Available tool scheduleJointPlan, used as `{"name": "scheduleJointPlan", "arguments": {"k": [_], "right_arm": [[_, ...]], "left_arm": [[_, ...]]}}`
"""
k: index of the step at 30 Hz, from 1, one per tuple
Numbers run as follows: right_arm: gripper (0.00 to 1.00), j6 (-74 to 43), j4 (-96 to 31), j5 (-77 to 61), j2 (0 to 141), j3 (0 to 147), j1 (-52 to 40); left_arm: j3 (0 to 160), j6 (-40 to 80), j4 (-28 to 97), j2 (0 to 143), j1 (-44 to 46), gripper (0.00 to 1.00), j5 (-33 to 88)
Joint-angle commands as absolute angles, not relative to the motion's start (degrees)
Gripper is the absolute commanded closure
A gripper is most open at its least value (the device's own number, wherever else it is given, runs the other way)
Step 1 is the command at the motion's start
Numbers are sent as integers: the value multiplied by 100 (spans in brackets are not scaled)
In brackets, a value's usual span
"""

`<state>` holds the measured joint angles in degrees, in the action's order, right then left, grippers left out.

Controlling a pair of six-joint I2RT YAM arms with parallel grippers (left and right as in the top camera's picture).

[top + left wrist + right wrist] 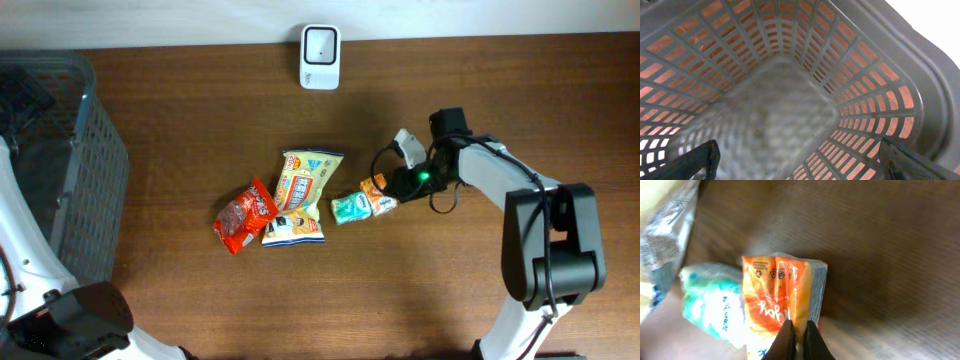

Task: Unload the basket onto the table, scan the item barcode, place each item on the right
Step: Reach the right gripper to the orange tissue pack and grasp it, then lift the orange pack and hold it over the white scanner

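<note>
Latticework of the grey basket (70,150) fills the far left, and the left gripper (800,162) hangs over its floor with jaws spread wide, holding nothing. Further right on the wooden table (480,80), a red snack packet (245,215) touches a yellow chip bag (300,195). The white barcode scanner (320,43) stands at the far edge, well apart from the pile. Next comes a green packet (350,208) lying against the orange packet (782,295), the item in hand, which rests on the table. The right gripper (798,330) is pinched fully closed on a thin fold of that orange wrapper. Such a slim hold could slip, so the lift should probably go straight up and slowly, clearing the green neighbour without dragging it. The packet then needs carrying to the scanner with its barcode turned toward the window. Where the code sits cannot be told here, so some wrist rotation may be needed.
</note>
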<state>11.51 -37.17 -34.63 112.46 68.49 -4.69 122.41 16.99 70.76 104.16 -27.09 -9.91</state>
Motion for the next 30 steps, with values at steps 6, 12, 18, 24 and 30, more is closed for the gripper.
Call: {"name": "scheduleJointPlan", "arguments": {"k": [6, 12, 18, 24, 30], "right_arm": [[96, 989, -4748, -7008, 11093, 7590, 854], [96, 1118, -4823, -8895, 11093, 7609, 1057], [96, 1017, -5365, -8895, 10803, 8003, 1052], [96, 888, -5745, -8895, 10106, 8311, 1050], [96, 134, -5673, -8892, 9480, 8560, 1050]], "left_arm": [[12234, 1754, 7085, 10412, -2718, 1, -1015], [12234, 1754, 7085, 10412, -2718, 1, -1015], [12234, 1754, 7085, 10412, -2718, 1, -1015], [12234, 1754, 7085, 10412, -2718, 0, -1015], [12234, 1754, 7085, 10412, -2718, 1, -1015]]}}
